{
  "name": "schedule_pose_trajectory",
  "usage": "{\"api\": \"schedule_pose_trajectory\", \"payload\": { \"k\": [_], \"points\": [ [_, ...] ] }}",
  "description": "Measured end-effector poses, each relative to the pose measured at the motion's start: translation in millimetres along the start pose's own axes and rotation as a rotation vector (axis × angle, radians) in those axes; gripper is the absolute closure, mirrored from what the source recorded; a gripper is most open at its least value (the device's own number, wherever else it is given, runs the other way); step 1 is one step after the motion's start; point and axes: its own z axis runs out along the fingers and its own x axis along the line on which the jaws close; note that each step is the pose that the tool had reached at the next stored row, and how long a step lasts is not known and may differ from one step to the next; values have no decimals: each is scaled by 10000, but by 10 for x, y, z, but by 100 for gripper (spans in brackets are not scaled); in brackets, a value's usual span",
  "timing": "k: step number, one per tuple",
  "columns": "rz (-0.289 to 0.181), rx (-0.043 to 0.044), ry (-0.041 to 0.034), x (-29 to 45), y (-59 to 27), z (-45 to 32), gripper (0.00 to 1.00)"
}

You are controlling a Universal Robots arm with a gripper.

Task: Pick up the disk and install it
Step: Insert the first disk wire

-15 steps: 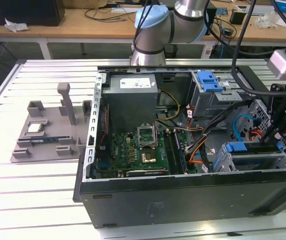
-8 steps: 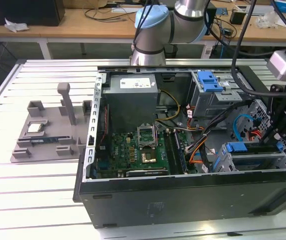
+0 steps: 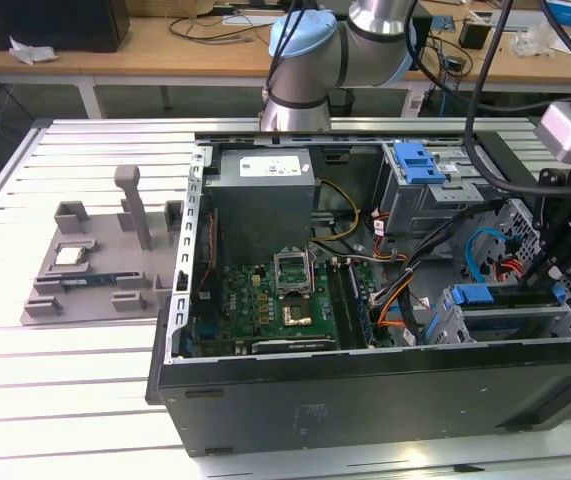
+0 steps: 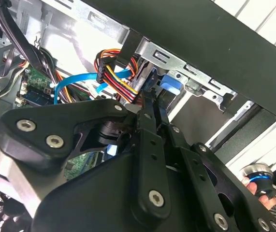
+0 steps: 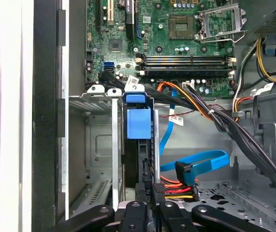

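Black jointed fingers (image 5: pixel 150 200) of the arm's end fill the foreground in both wrist views, drawn close together on the near edge of the flat hard drive in its blue plastic bracket (image 5: pixel 138 123). That disk stands on edge in a silver metal drive cage (image 5: pixel 96 145) just ahead of the fingertips, inside the open black computer case (image 3: pixel 365 390). Beside the fingers run orange, red and yellow power wires (image 5: pixel 176 186) and a blue flat data cable (image 5: pixel 196 159); beyond lies the green motherboard (image 5: pixel 176 38). Outside the case, a grey plastic fixture (image 3: pixel 100 260) rests on the slatted worktop (image 3: pixel 65 350).
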Motion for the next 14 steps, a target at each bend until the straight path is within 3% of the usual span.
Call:
{"api": "schedule_pose_trajectory", "payload": {
  "k": [14],
  "points": [
    [-4, -71, -48, 0, -17, 51, 84]
  ]
}}
